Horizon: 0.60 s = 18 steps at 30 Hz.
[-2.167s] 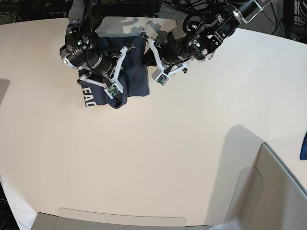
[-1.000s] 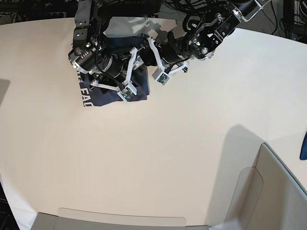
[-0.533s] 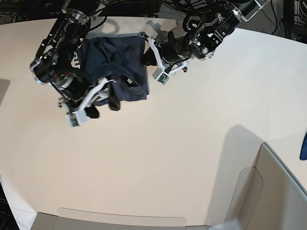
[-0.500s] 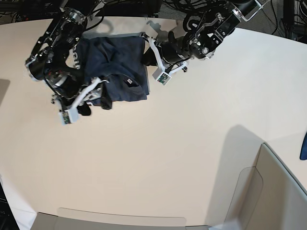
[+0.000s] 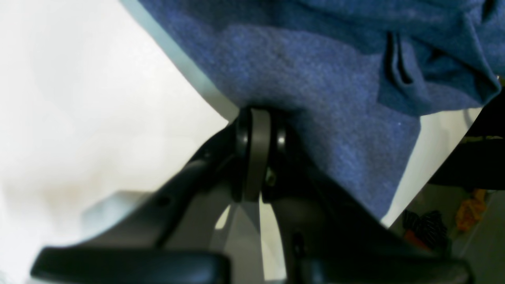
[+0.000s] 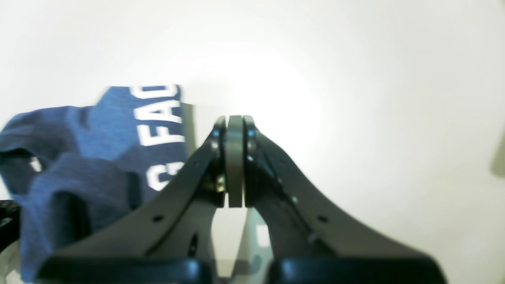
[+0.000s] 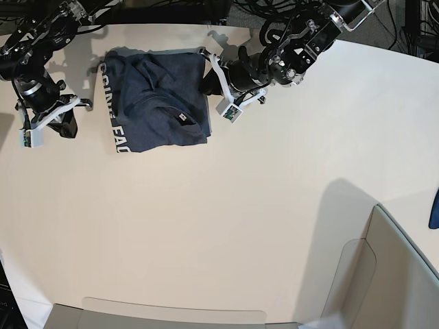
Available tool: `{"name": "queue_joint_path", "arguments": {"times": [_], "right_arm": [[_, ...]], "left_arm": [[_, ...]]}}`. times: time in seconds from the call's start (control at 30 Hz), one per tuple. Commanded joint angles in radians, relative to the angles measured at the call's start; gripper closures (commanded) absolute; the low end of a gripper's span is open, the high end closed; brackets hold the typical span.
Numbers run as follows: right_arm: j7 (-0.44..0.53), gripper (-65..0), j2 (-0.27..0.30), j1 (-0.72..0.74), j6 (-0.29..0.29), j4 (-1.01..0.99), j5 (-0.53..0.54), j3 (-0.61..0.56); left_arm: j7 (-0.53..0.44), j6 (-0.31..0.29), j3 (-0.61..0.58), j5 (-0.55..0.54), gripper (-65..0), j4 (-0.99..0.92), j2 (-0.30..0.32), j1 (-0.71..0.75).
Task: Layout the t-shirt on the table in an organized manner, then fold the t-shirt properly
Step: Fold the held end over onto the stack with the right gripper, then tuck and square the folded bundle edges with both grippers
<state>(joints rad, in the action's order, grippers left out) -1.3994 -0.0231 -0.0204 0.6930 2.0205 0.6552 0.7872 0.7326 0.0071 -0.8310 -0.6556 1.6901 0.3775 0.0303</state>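
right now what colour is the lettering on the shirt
White block letters on the dark blue t-shirt; clearest in the right wrist view.

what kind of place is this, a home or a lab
Most likely a robotics lab or test bench, not a home. A bare off-white table carries only the t-shirt, two black robot arms reach over it from the far edge, and bundles of dark cables lie behind the table.

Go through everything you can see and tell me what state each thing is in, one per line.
t-shirt: loosely bunched and rumpled on the table, lettering along one edge.
left gripper: shut on the t-shirt's edge.
right gripper: shut, empty, off to the side of the t-shirt.
table: off-white, carrying the t-shirt.
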Motion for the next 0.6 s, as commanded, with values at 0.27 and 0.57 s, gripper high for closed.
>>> {"name": "queue_joint_path", "arguments": {"times": [0.27,0.57], "right_arm": [[0.018,0.0,-0.041,-0.103,0.005,0.018,-0.084,-0.236],[0.013,0.0,-0.002,-0.16,0.005,0.021,-0.084,-0.593]], "left_arm": [[0.058,0.018,-0.001,0.021,0.0,-0.023,0.007,0.004],[0.057,0.018,-0.001,0.021,0.0,-0.031,0.007,0.003]]}}
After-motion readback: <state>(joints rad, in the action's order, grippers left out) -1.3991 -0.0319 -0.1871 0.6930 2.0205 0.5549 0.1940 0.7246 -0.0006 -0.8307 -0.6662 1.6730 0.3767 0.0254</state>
